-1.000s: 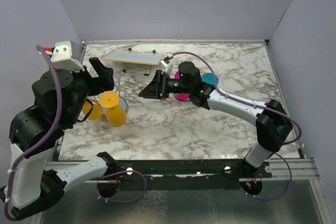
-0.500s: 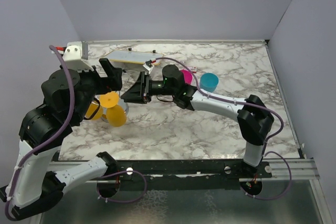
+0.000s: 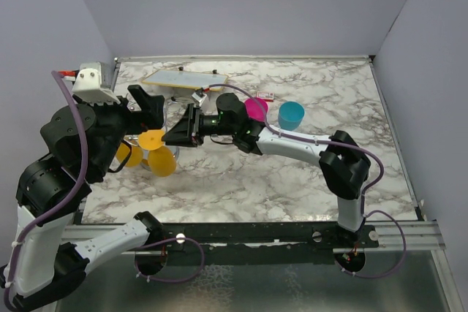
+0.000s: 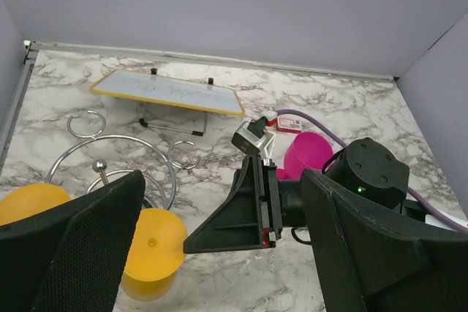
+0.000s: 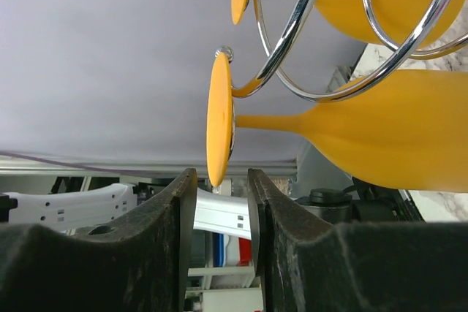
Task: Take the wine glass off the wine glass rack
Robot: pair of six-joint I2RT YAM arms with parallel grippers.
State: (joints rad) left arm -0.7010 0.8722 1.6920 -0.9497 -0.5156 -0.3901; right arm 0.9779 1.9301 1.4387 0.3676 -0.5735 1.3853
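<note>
Top external: wine glass (image 3: 152, 138) foot-up, stem near-vertical; right gripper (image 3: 169, 140) narrow, empty; left gripper (image 4: 223, 180) wide.

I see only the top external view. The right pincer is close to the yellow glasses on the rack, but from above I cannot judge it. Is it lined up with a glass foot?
Observer: Yes. In the right wrist view the round foot of one yellow wine glass stands edge-on. Its rim is right at the narrow gap of the right pincer.
Operator: Does this glass hang on the rack?
Observer: Yes. Its stem sits in a curved chrome wire of the wine glass rack.
Operator: And the left pincer, does it hold something?
Observer: No. The left wrist view shows the left pincer wide open, with nothing in it.
</note>
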